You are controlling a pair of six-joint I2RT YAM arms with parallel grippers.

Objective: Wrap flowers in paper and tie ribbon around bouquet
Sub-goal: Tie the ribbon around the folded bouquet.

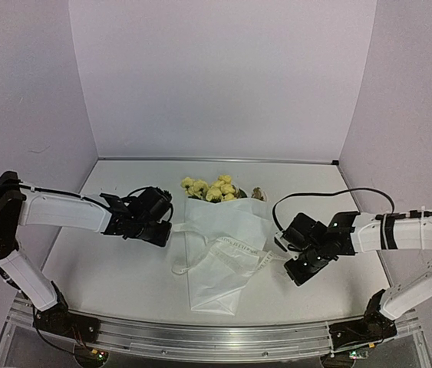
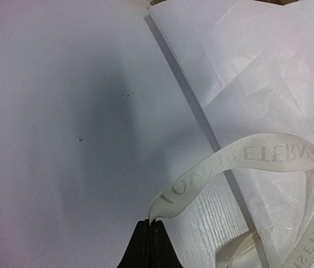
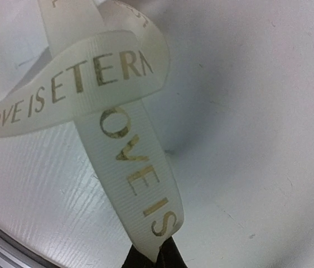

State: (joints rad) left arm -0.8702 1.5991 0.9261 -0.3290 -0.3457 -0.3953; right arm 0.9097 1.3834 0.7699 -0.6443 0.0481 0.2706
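Tying is the step in hand: the flowers [image 1: 212, 188] lie at the far middle of the bench [image 1: 108, 268], their stems inside the folded paper [image 1: 219, 268], so the wrapping looks done. The ribbon [image 1: 227, 247] crosses the paper's waist, with no bow yet. The left tool [image 2: 150, 223] is clamped together on one ribbon end, just left of the paper. The right tool [image 3: 159, 258] is clamped on the other stretch, to the paper's right.

Next, I judge, the two held ends must be crossed and drawn snug round the waist. That calls for even, gentle tension from both sides, because thin paper would crumple or slide under a hard pull.

From above you get the whole layout: blooms, paper, both arms, and a slack ribbon tail lying on the bench near the paper's left edge. It does not show the pinches clearly. The wrist views do, each with ribbon rising straight from closed tips. The right one also shows the ribbon looping over itself, with gold lettering that is unreadable from above.
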